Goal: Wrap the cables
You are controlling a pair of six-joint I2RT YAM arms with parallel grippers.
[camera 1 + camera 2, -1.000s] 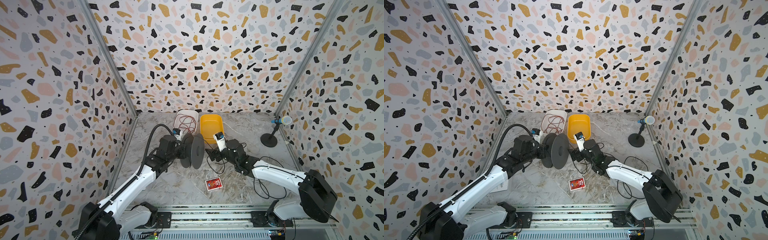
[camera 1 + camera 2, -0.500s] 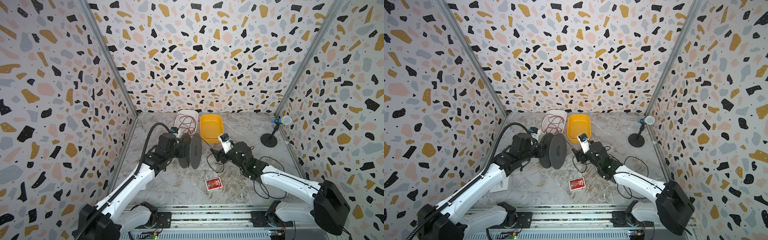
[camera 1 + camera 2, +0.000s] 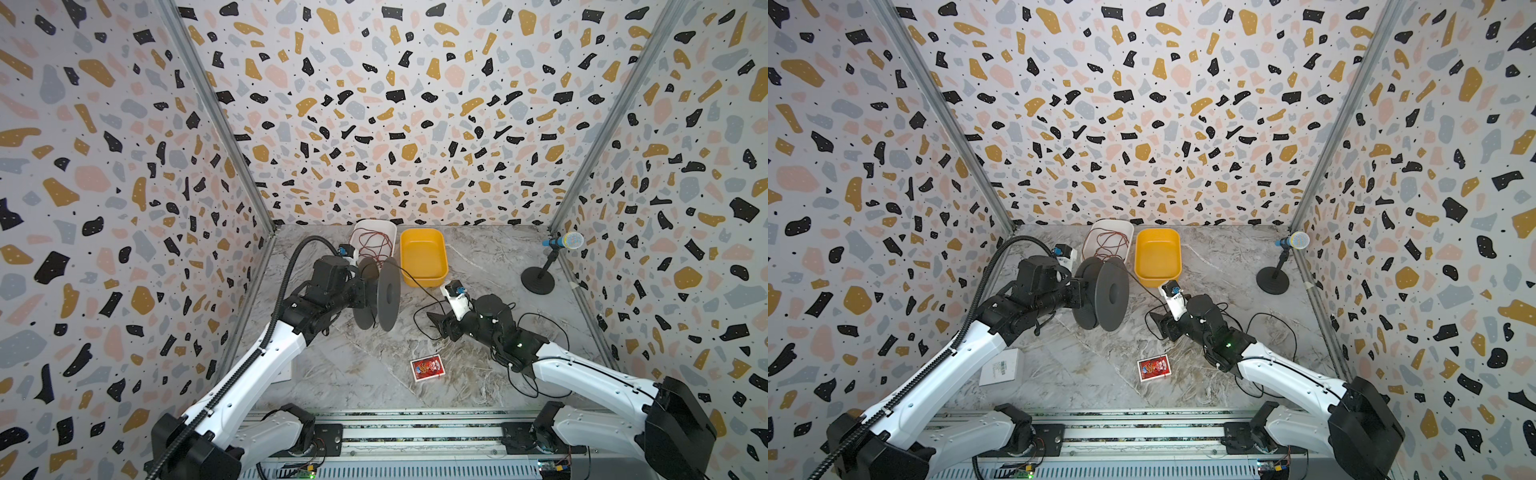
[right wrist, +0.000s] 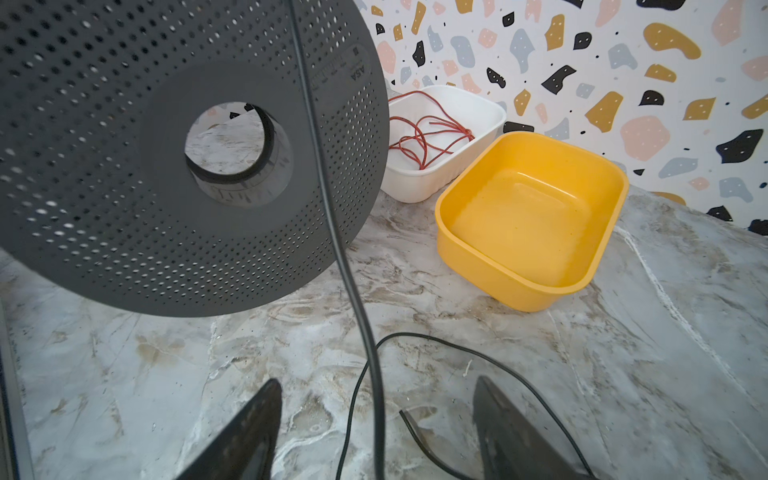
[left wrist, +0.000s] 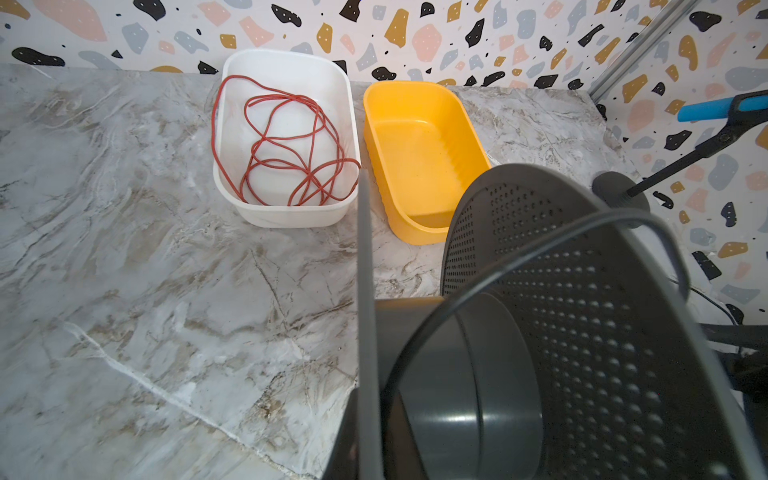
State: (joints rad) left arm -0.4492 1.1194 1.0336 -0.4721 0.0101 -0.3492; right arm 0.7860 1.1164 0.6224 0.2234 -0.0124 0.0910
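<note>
Your left gripper [image 3: 360,291] is clamped on the spool [image 3: 388,293], flanges upright. There's only about one loose turn of black cord [image 4: 353,286] on the hub, so I'd say wrapping has barely started. The cord passes unclamped between your right gripper's [image 4: 376,384] wide-apart jaws, with the rest slack on the table [image 3: 353,374]. Around: white tub [image 5: 299,216] with red wire [image 5: 286,145], yellow tub [image 5: 415,232], card pack [image 3: 427,368], mic stand [image 3: 538,281]. None of them block.

A robot lab booth. Printed panels [image 3: 395,124] wall in a marbled table [image 3: 353,374]. A rail [image 3: 415,433] before it carries the left arm [image 3: 266,365] and right arm [image 3: 582,374].
</note>
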